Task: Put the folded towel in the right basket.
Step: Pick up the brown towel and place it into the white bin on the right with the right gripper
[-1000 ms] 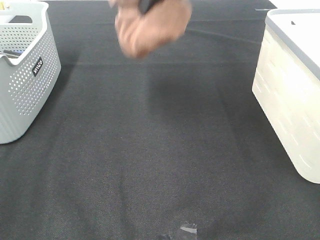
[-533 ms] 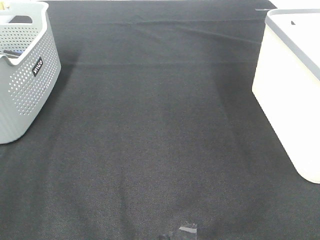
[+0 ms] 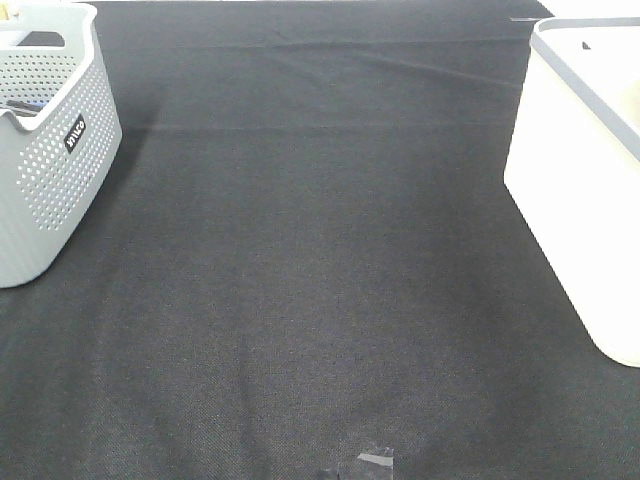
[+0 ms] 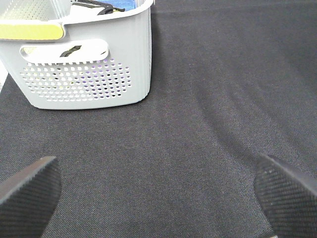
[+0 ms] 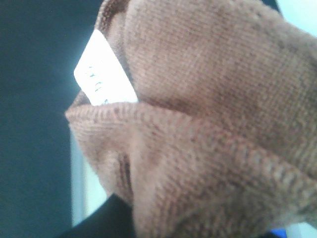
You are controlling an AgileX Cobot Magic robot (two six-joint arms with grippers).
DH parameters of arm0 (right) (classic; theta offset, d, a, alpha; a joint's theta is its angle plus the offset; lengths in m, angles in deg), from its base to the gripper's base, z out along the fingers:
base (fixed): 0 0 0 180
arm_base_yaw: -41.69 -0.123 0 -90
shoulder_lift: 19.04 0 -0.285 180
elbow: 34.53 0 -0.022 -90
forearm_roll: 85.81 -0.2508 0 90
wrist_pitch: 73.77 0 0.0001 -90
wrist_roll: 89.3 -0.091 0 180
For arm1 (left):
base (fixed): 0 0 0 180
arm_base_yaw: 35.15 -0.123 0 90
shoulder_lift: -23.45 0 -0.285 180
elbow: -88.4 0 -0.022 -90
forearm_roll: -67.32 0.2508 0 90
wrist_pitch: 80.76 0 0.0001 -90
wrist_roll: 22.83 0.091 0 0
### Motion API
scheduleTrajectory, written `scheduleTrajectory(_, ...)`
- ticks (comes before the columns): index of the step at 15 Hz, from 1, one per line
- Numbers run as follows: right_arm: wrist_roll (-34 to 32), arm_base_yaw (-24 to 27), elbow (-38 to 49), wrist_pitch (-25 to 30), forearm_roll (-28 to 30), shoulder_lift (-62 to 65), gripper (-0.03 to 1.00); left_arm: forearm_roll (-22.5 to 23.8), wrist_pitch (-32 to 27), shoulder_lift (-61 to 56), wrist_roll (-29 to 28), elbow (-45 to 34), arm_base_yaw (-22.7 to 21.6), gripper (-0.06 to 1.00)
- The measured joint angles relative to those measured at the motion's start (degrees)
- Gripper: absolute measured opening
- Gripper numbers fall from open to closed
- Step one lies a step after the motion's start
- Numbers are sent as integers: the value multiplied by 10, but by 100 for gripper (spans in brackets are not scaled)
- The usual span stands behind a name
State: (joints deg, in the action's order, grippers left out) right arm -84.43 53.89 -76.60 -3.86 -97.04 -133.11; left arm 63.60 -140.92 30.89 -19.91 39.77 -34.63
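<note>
Towel (image 5: pixel 198 124) gripped in my right hand, outside the overhead view; basket (image 3: pixel 585 190) stands at the desk's (image 3: pixel 320 260) right edge, nearer that arm; left hand (image 4: pixel 158 196) open

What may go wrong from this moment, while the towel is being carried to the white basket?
1. The folded towel fills the right wrist view, hiding the grip; loose folds may slip and fall onto the black table cover.
2. The high view shows neither towel nor arm, so position over the right basket is unconfirmed; a release might miss its rim.
</note>
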Motion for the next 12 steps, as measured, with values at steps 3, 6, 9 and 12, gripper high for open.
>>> scheduleTrajectory(3, 1, 1, 46, 0, 50, -36, 16, 0, 0, 0, 0, 0, 0, 99)
scheduleTrajectory(6, 1, 1, 58, 0, 56, -69, 16, 0, 0, 0, 0, 0, 0, 99)
scheduleTrajectory(9, -27, 1, 61, -1, 49, -81, 74, 0, 0, 0, 0, 0, 0, 99)
scheduleTrajectory(12, -29, 1, 62, -1, 68, -81, 95, 0, 0, 0, 0, 0, 0, 99)
